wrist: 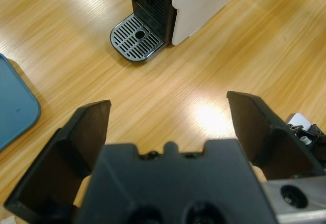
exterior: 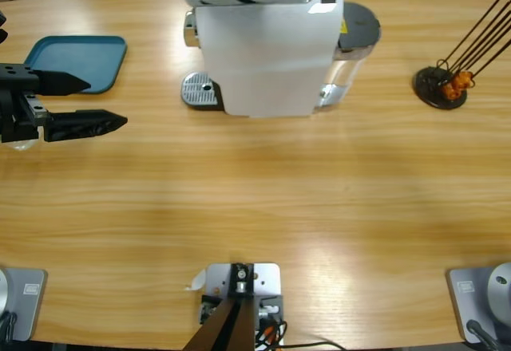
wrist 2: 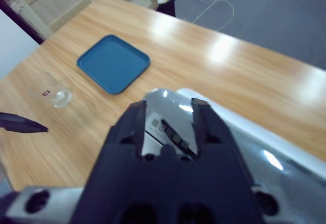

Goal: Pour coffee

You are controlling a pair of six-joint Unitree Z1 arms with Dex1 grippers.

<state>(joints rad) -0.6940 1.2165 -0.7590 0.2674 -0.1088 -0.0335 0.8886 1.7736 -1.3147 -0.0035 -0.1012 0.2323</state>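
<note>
The right wrist view shows a clear glass cup (wrist 2: 55, 95) lying on its side on the table (wrist 2: 244, 76) near the blue tray (wrist 2: 113, 63), any coffee in it too faint to make out. The right gripper (wrist 2: 169, 113), jaws narrowly apart, sits over the coffee machine's (exterior: 267, 44) shiny top. In the high view the left gripper (exterior: 102, 102) hovers with jaws spread wide and empty, beside the tray and facing the drip grate (wrist: 136, 43).

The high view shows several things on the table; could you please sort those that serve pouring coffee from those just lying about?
For the job:
coffee machine
drip tray
clear cup
left gripper, open
right gripper

Lying about:
blue tray
black stick holder
</note>
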